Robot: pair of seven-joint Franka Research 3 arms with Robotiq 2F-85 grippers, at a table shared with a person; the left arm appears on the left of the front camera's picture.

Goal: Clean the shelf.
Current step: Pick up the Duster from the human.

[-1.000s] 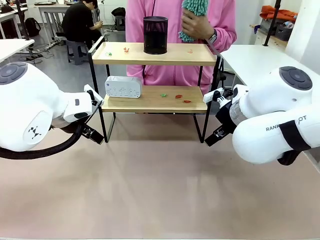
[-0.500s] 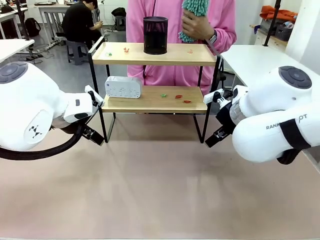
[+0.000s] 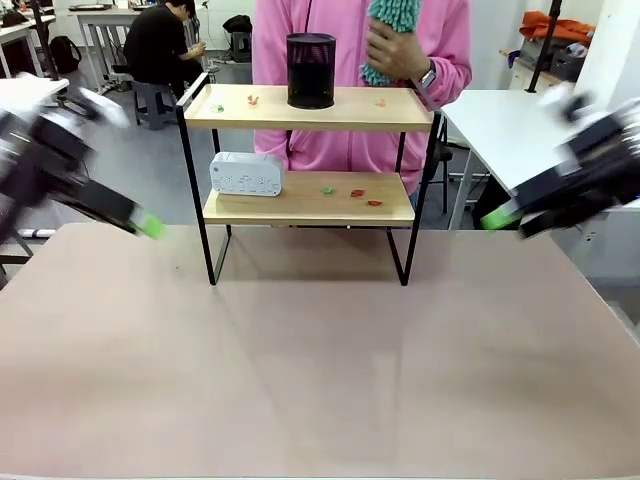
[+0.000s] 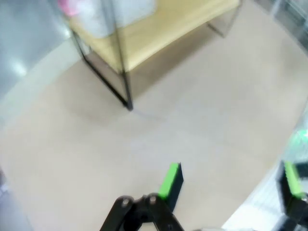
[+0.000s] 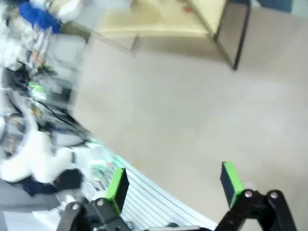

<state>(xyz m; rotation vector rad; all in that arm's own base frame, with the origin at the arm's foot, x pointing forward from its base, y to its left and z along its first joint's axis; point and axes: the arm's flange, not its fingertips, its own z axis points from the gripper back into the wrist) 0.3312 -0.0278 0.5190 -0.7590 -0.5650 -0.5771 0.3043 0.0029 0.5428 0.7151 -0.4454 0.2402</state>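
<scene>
The shelf (image 3: 310, 200) stands at the far middle of the table, with a black frame and two wooden boards. Small red and green scraps (image 3: 350, 192) lie on both boards. A black mesh cup (image 3: 311, 70) sits on the top board and a white box (image 3: 246, 174) on the lower one. My left gripper (image 3: 148, 227) is blurred at the left, well clear of the shelf; in its wrist view the left gripper (image 4: 231, 182) is open and empty. My right gripper (image 3: 498, 217) is blurred at the right; the right gripper (image 5: 173, 182) stands open and empty too.
A person in a pink top (image 3: 340, 30) stands behind the shelf holding a teal duster (image 3: 392, 25). A white side table (image 3: 500, 120) is at the right. The beige tabletop (image 3: 320, 350) spreads in front of the shelf.
Both arms have swung fast out to the sides and up. Their grippers now show, motion-blurred. The shelf and its things have not moved.
</scene>
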